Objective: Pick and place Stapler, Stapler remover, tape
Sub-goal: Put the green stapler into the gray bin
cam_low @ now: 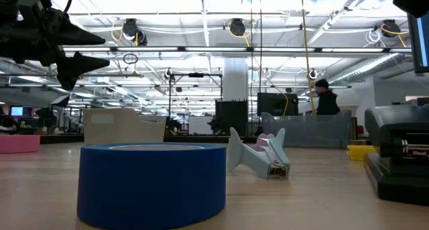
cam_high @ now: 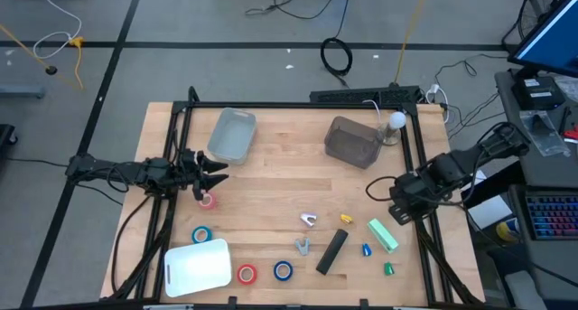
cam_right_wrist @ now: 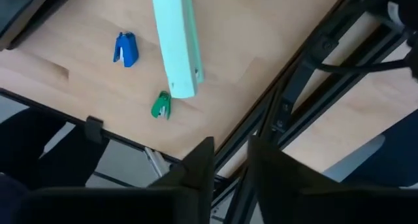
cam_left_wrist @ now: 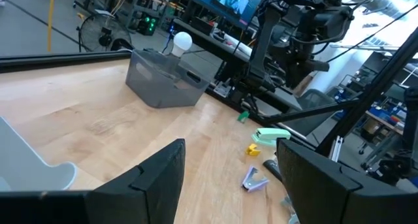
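Left claw sat at left-centre of frame over table, fingers spread, empty, just above pink tape roll. Blue tape rolls and red roll lay lower left, near white lid. Black stapler and mint stapler lay lower centre-right. Right claw hung at right table edge, fingers slightly parted, holding nothing.

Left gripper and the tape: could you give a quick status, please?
Left gripper open, above pink tape roll. Right gripper empty at right edge. Nothing in the way.
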